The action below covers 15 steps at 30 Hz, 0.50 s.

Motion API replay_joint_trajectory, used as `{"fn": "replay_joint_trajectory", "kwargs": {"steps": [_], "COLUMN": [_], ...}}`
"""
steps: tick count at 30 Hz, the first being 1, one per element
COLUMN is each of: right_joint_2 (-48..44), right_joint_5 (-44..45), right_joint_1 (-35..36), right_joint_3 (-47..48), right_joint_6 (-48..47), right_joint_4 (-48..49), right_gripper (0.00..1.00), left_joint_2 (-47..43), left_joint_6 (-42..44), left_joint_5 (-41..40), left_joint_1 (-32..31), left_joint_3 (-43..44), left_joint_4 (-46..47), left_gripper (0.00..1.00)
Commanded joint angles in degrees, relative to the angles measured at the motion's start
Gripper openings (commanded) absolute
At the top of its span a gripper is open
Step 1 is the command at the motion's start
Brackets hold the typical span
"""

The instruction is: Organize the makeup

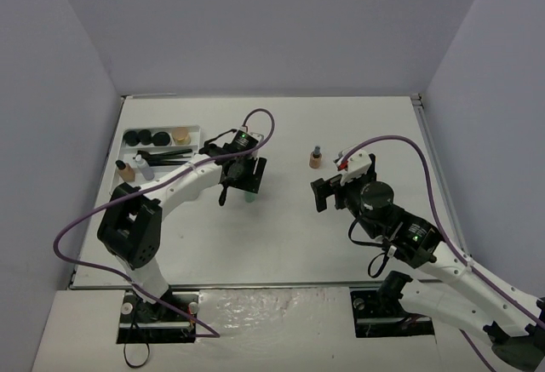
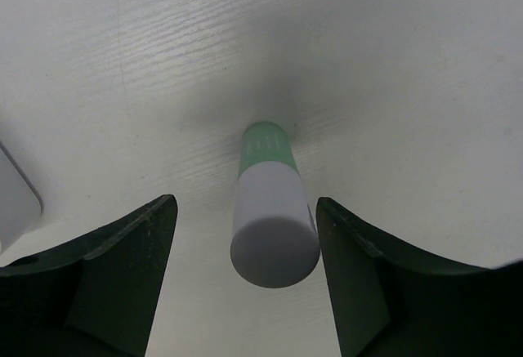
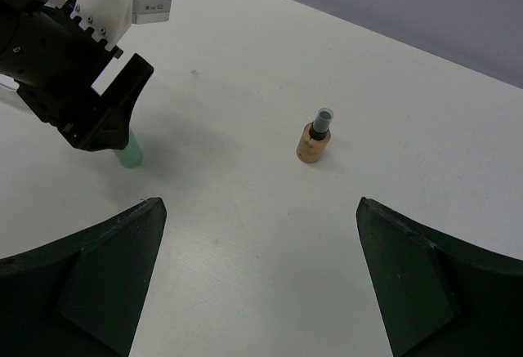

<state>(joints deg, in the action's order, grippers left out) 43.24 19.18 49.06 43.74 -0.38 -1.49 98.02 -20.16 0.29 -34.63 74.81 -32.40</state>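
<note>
Green-white bottle (image 2: 274, 210) stands upright between the fingers of left claw (image 2: 245, 204), gap on left side only, not gripped. Right claw (image 3: 260, 203) spread wide, empty; beige bottle (image 3: 314, 138) ahead, well apart.

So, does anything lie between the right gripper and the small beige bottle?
No. In the right wrist view, only bare white table lies between the open right gripper and the beige bottle, which stands upright ahead of it.

Left arm (image 1: 174, 186) stretched forward, left claw (image 2: 245, 203) pointing down, jaws apart, right arm (image 1: 443, 261) bent inward, right claw (image 3: 260, 203) wide open
</note>
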Motion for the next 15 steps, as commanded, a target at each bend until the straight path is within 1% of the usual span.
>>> {"fn": "replay_joint_trajectory", "kwargs": {"steps": [1, 4, 5, 10, 13, 15], "right_joint_2": [-1.03, -0.96, -1.05, -1.25, -1.46, -1.49], "right_joint_5": [1.92, 1.91, 1.91, 1.82, 1.90, 1.91], "right_joint_1": [-0.49, -0.63, -0.63, -0.81, -0.81, -0.86], "right_joint_3": [0.03, 0.03, 0.03, -0.15, -0.15, -0.05], "right_joint_6": [0.28, 0.21, 0.21, 0.29, 0.29, 0.29], "right_joint_4": [2.78, 2.72, 2.72, 2.70, 2.56, 2.55], "right_gripper": [1.00, 1.00, 1.00, 1.00, 1.00, 1.00], "left_joint_2": [-1.36, -0.90, -0.73, -0.02, -0.96, -1.66], "left_joint_6": [-1.31, -1.71, -1.72, -2.31, -2.17, -2.06], "left_joint_5": [-0.64, -0.47, -0.46, -0.33, -1.07, -1.41], "left_joint_1": [-0.73, -1.13, -1.14, -1.49, -1.49, -1.44], "left_joint_3": [3.06, 3.06, 3.06, 3.59, 4.23, 4.99], "left_joint_4": [2.02, 2.42, 2.43, 2.45, 1.65, 0.66], "left_gripper": [0.54, 0.47, 0.47, 0.22, 0.04, 0.01]}}
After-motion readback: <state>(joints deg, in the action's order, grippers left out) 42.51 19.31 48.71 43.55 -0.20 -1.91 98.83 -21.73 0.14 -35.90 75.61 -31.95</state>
